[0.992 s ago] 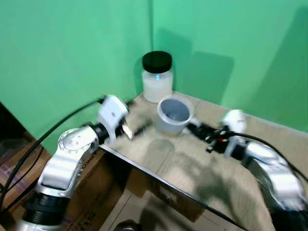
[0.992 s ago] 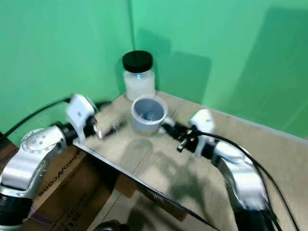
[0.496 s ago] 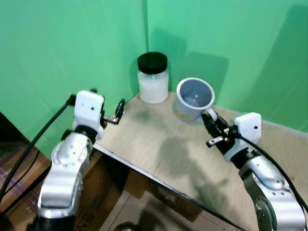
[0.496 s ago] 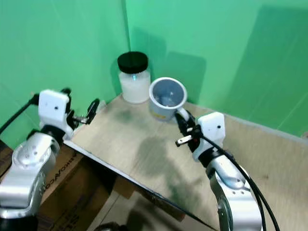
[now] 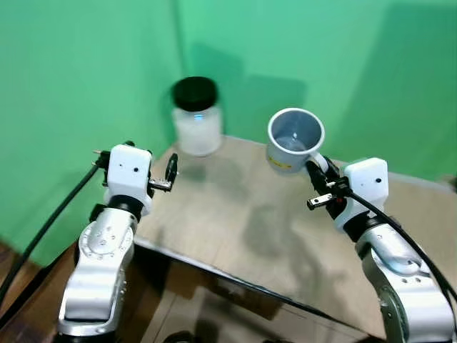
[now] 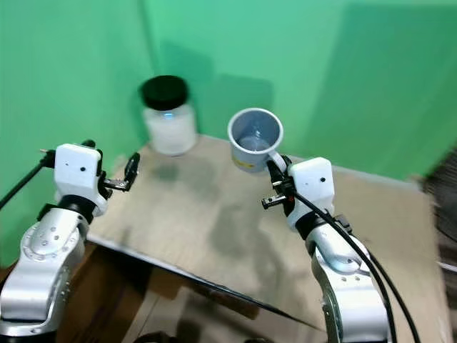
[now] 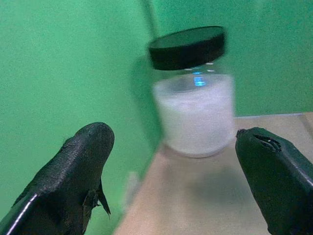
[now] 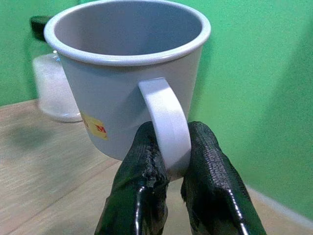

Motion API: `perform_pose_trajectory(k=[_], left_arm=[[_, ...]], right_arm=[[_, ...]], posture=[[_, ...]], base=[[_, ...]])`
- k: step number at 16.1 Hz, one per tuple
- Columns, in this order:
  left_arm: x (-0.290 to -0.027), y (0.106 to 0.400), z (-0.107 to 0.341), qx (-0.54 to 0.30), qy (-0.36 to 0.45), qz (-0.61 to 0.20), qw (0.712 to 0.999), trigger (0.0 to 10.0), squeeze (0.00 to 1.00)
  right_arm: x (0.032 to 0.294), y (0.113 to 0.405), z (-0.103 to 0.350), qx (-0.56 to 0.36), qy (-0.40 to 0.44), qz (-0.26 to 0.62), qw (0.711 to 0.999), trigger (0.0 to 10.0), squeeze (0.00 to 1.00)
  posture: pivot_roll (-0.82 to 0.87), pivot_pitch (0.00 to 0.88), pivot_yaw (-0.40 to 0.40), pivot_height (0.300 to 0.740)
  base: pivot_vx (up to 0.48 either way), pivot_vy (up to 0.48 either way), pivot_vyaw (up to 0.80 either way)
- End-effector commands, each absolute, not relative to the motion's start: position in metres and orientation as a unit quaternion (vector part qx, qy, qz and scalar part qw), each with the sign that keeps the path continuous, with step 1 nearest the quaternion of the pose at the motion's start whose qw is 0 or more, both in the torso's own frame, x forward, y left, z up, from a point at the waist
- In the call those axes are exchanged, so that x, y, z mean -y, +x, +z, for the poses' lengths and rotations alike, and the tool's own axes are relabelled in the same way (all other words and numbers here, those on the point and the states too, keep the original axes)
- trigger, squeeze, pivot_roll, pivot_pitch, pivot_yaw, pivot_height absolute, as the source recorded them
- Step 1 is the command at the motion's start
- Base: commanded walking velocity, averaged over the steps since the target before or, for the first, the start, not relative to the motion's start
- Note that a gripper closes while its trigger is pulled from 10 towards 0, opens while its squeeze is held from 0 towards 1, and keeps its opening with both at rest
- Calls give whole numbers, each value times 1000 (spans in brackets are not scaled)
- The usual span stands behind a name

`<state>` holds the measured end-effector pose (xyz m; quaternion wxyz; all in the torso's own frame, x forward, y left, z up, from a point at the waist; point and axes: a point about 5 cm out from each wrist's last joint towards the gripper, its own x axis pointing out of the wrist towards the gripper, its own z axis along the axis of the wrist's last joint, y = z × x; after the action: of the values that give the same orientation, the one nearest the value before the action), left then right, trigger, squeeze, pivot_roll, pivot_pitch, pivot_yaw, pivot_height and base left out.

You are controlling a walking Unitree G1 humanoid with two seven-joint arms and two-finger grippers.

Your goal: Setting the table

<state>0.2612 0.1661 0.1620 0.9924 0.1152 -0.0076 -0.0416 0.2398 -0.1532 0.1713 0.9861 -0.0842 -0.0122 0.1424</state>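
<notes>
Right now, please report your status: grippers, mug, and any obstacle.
Right gripper shut on mug handle, mug lifted above table. Left gripper open, facing jar. Jar stands at table's far left corner.

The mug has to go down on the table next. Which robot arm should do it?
The right one. The right gripper already pinches the grey mug by its handle, held above the table. The left gripper is open, pointing at the black-lidded jar.
</notes>
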Motion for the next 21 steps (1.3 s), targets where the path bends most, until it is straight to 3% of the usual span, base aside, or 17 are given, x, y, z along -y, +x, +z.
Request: perform_pose_trajectory(k=[1, 3, 8, 9, 12, 16, 21], left_arm=[[-159, 258, 157, 0, 123, -51, 991, 10000, 0], [-144, 255, 157, 1, 135, -119, 984, 10000, 0], [-159, 259, 164, 22, 85, -11, 996, 10000, 0], [-157, 260, 168, 64, 69, 12, 996, 10000, 63], [-154, 262, 172, 76, 70, -6, 995, 10000, 39], [-166, 266, 173, 79, 89, 34, 992, 10000, 8], [-158, 265, 163, 40, 100, -50, 993, 10000, 0]], right_arm=[[155, 240, 177, 25, -88, 141, 986, 10000, 0], [157, 245, 174, 6, -100, 129, 987, 10000, 0], [156, 247, 180, -1, -131, 127, 983, 10000, 0], [161, 246, 174, -12, -130, 118, 984, 10000, 0], [160, 251, 175, -11, -105, 99, 989, 10000, 0], [156, 248, 177, -13, -102, 106, 989, 10000, 0], [159, 249, 180, -6, -110, 107, 988, 10000, 0]], posture=[[90, 0, 11, 740], [85, 0, 7, 740], [68, 0, 1, 740], [79, 0, 10, 740], [84, 0, 20, 740], [60, 0, 30, 740], [58, 0, 34, 740]], base=[[0, 0, -800], [0, 0, -800], [0, 0, -800], [0, 0, -800], [0, 0, -800], [0, 0, -800], [0, 0, -800]])
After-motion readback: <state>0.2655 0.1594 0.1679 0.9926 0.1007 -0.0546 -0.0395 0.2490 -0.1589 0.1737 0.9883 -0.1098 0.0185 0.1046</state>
